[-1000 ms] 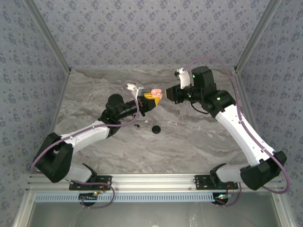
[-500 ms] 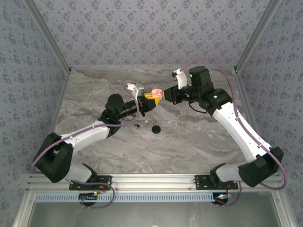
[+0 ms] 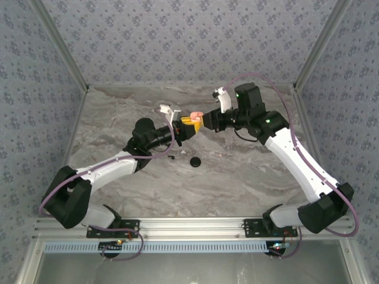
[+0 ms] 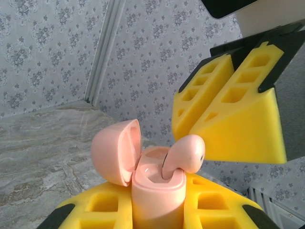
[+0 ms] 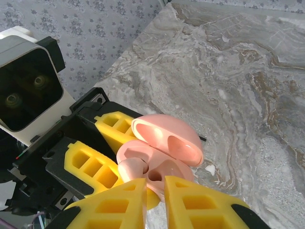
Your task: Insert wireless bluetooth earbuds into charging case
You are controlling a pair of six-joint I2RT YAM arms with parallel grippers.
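The pink earbud (image 4: 183, 153) sits tilted with its stem in one well of the charging case (image 4: 157, 191) and its head above the rim. Your right tool's fingertips are beside that head, evidently to steer it down. The lid (image 4: 116, 150) is hinged back from the case, clearing access. Your left tool (image 3: 188, 124) clamps the case body above the surface (image 5: 248, 71), apparently to brace it. No brand or writing is legible on the case.

Pink earbud (image 4: 183, 155), pink charging case (image 4: 157, 195), yellow pads (image 4: 228, 124), grey marbled table (image 5: 248, 71).
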